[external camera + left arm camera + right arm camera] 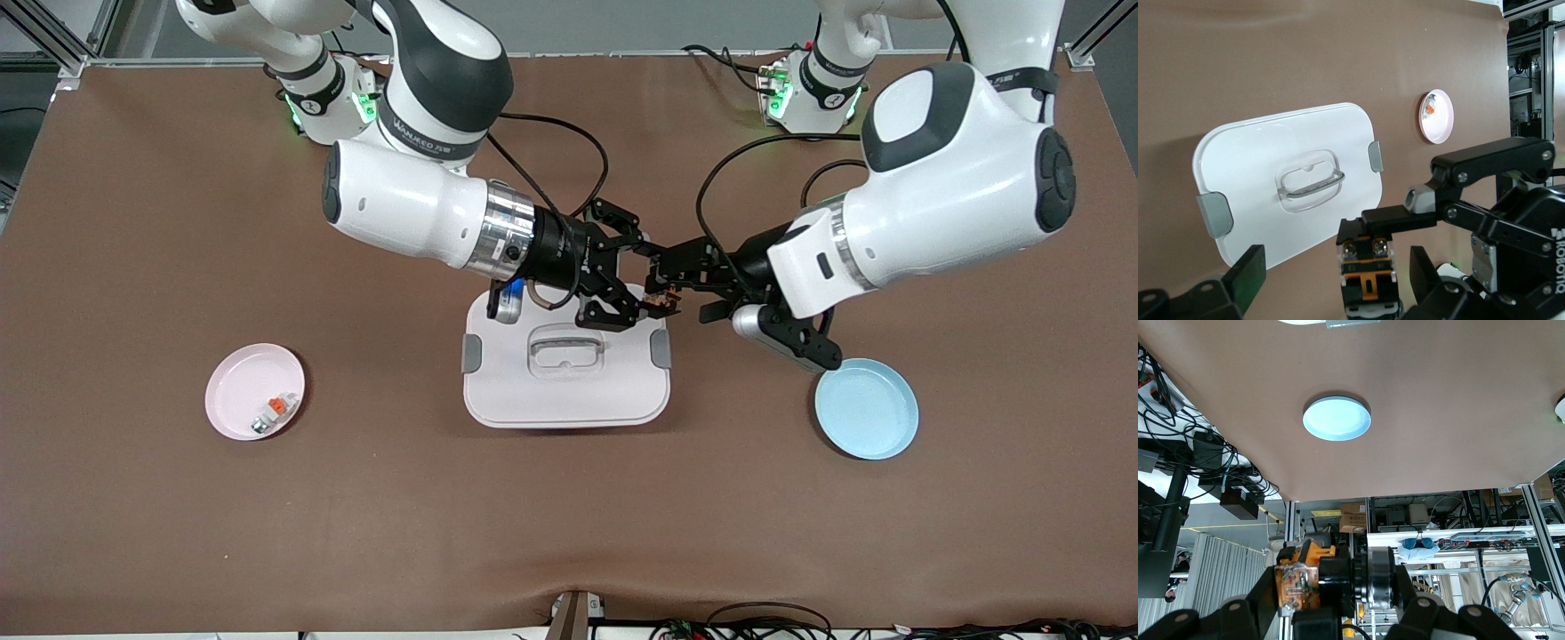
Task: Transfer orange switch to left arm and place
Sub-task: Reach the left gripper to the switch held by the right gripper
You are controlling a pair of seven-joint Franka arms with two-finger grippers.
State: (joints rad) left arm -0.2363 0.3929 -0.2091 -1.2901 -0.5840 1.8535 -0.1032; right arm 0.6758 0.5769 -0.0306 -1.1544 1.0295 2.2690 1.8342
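Holding the orange switch [1368,270] clenched over the box [569,391], the right gripper [642,286] presents it between the left gripper's [665,283] released fingers [1248,270].

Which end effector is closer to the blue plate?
The right end effector. It is over the box's corner toward the blue plate, holding the orange switch; the left end effector is above the lid.
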